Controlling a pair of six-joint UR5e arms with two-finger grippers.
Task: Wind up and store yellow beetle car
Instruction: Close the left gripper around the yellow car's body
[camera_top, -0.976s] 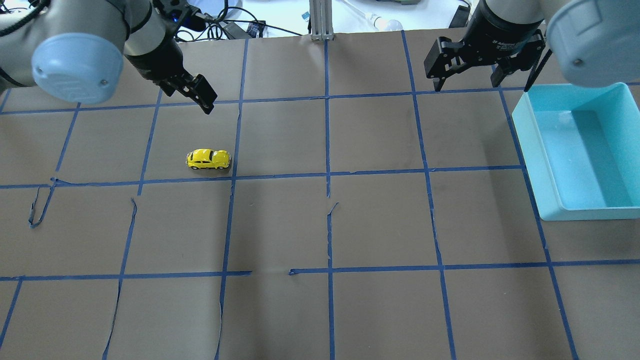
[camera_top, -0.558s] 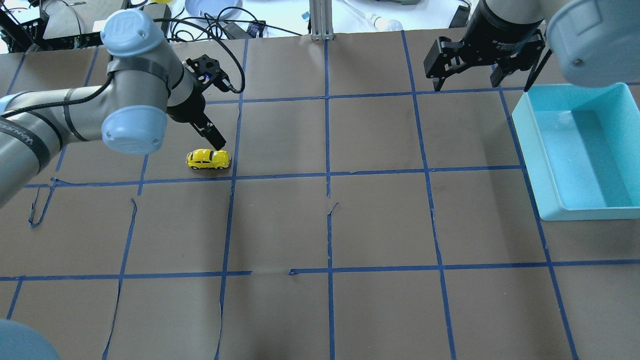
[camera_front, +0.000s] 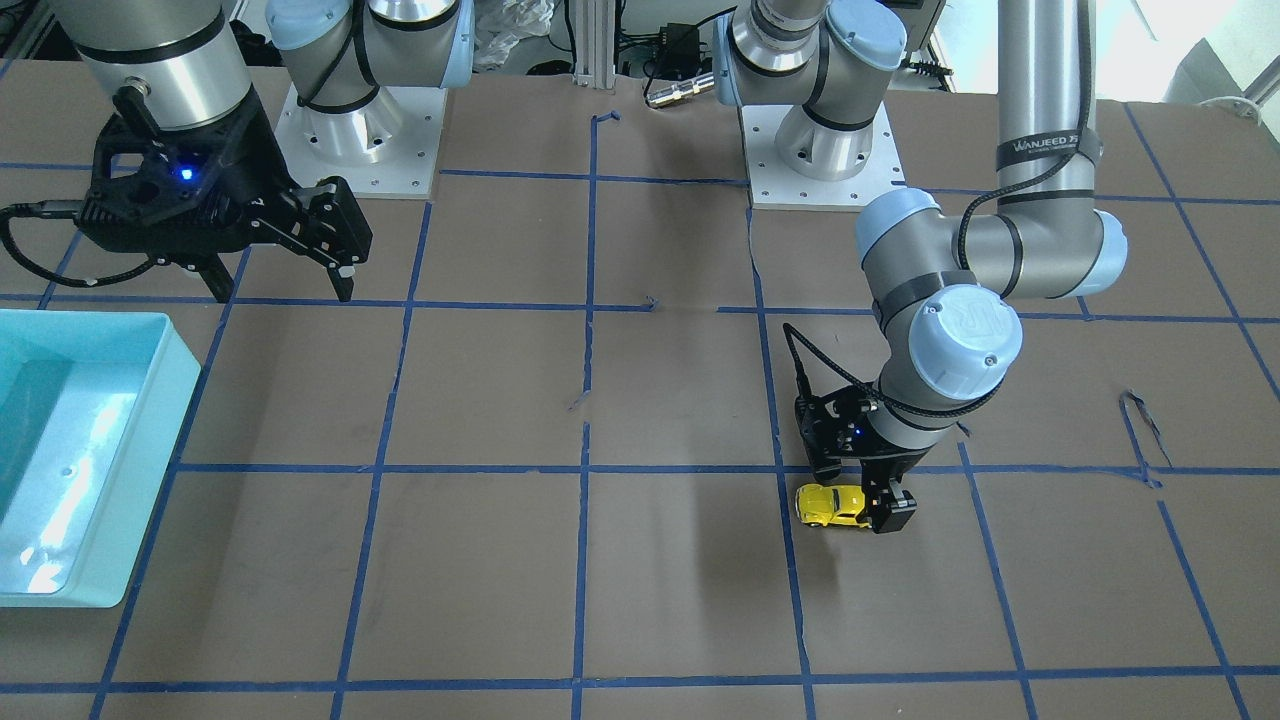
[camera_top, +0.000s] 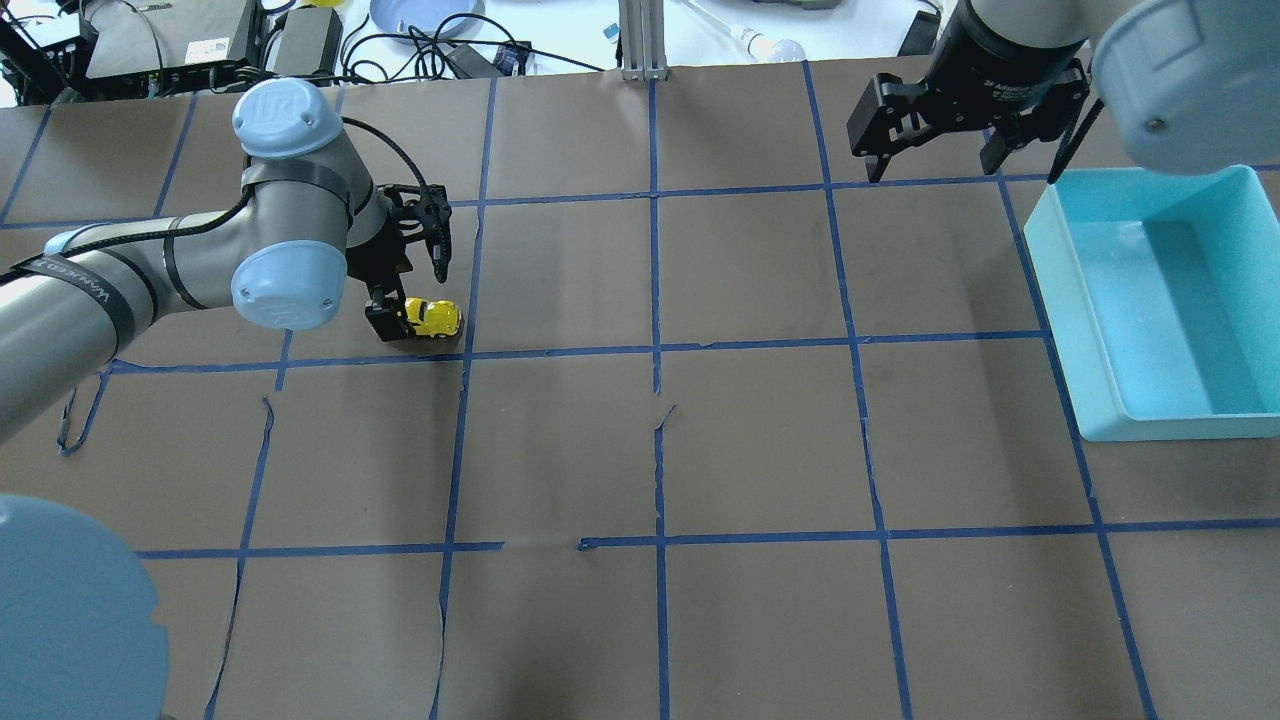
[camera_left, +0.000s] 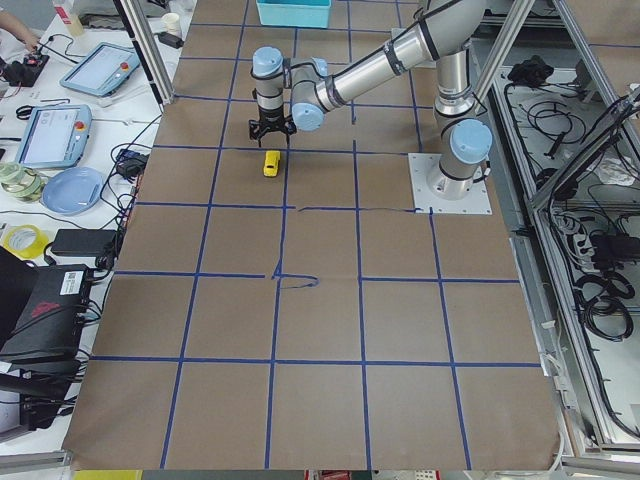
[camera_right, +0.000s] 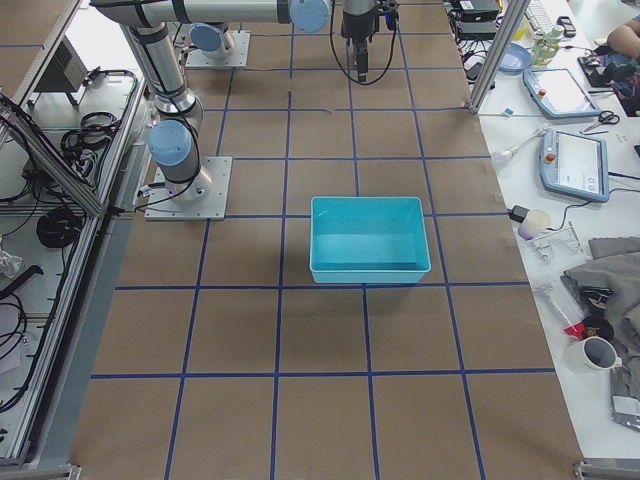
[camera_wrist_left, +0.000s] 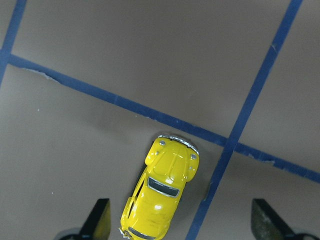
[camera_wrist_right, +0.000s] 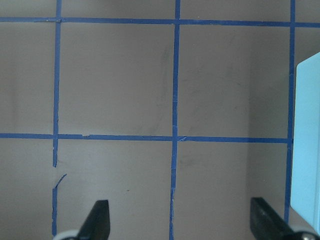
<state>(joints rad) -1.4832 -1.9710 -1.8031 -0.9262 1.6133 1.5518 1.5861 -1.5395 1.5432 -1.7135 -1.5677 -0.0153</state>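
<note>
The yellow beetle car (camera_top: 433, 318) stands on the brown table, left of centre, beside a blue tape line. It also shows in the front view (camera_front: 830, 505), the left side view (camera_left: 271, 163) and the left wrist view (camera_wrist_left: 162, 197). My left gripper (camera_top: 411, 290) is open and low over the car, one finger at the car's end and the other well clear of it. In the left wrist view the car lies between the fingertips (camera_wrist_left: 100, 220), nearer the left one. My right gripper (camera_top: 935, 165) is open and empty, hovering at the far right near the bin.
A light blue bin (camera_top: 1050, 290) stands empty at the right edge, and also shows in the front view (camera_front: 185, 400) and the right side view (camera_right: 370, 272). Blue tape lines grid the brown paper, with a few torn strips (camera_top: 75, 420).
My left arm has swung down and turned its wrist, bringing the open gripper from behind the car to astride it. The car and the right arm have not moved.
</note>
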